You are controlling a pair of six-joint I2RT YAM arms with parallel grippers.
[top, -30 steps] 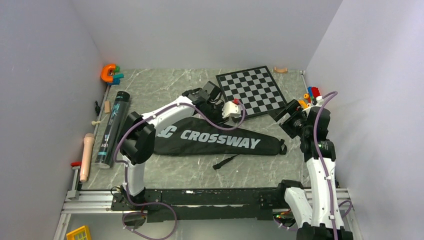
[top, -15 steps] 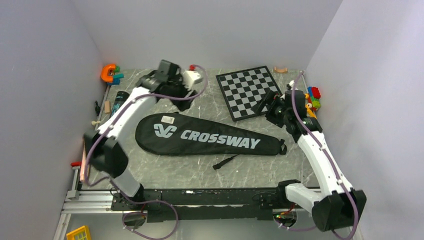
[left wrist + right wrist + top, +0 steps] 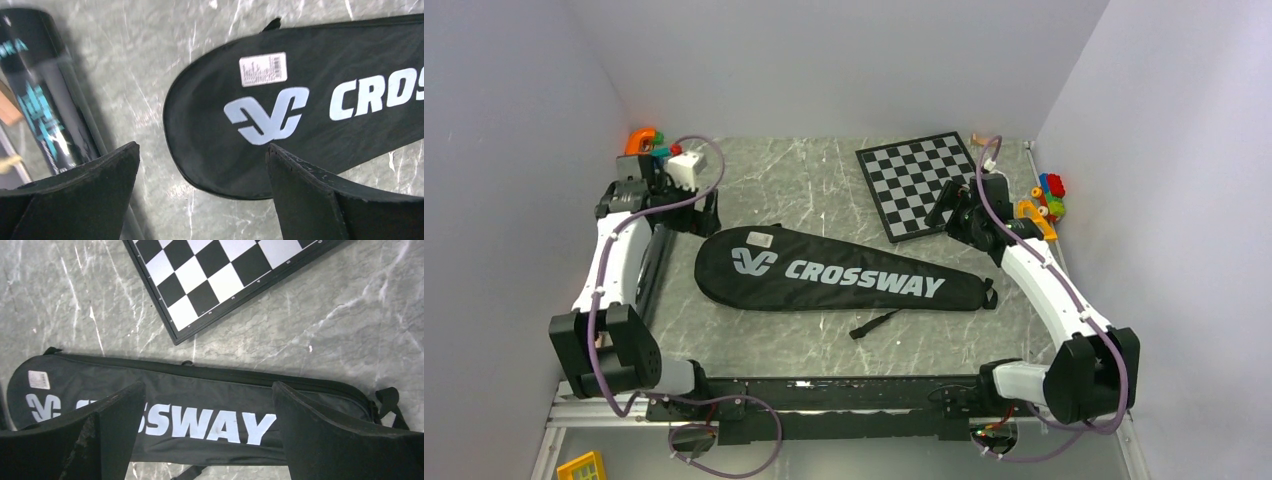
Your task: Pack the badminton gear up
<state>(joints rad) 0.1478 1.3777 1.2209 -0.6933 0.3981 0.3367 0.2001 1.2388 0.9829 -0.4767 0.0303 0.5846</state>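
Noting left gripper (image 3: 202,147) gaping wide, empty, between tube (image 3: 45,115) and racket bag (image 3: 310,100); right gripper (image 3: 207,385) likewise wide over bag; recommending straddling tube squarely across its width before closing.

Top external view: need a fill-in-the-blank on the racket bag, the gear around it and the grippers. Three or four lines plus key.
The racket bag reads ____ in white letters.
The left gripper has its jaws ____, holding nothing.
The chessboard lies beyond the bag, on the ____ arm's side.
The dark tube lies on the ____ arm's side of the bag.
Missing words: CROSSWAY; open; right; left.
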